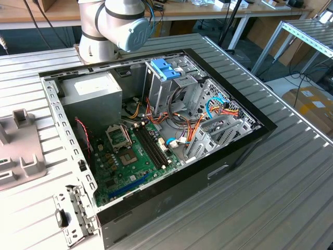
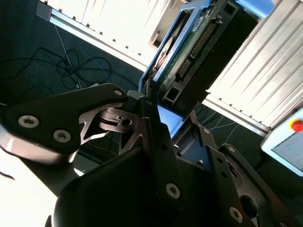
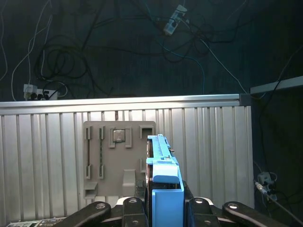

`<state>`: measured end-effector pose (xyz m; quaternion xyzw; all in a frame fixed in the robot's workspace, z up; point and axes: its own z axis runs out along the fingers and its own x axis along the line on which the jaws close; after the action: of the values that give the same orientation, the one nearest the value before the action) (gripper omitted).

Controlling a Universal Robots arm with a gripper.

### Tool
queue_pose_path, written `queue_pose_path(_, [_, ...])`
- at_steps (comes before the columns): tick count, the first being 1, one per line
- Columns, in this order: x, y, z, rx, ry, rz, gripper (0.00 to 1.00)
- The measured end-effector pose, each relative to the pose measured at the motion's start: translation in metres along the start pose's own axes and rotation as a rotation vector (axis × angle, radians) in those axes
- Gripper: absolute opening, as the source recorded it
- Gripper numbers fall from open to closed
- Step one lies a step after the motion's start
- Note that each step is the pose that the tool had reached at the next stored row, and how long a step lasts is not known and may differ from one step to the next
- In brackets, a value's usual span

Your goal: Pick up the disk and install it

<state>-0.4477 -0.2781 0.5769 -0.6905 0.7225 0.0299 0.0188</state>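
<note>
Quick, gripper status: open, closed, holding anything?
Gripper: jaws shut on the disk, gripped edge-on with its blue tab showing between them.

1. Looks like a robotics lab or workshop to me, definitely not a home.
2. A robot arm (image 1: 114,26) stands on a big ribbed metal table (image 1: 291,172), with an opened-up computer case (image 1: 208,182) lying on it.
3. Wooden workbenches (image 1: 31,18) run along the back, and there's a cardboard box (image 1: 307,101) beside the table.
4. Loose cables (image 3: 71,56) and a power strip (image 3: 40,92) lie on the dark floor, plus there's a red emergency stop button (image 2: 297,126).
</note>
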Motion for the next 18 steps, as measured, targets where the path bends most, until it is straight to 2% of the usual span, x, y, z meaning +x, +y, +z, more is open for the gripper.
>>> queue_pose_path(18, [0.0002, -0.0039, 0.0005, -0.0001, 0.0001, 0.0, 0.37])
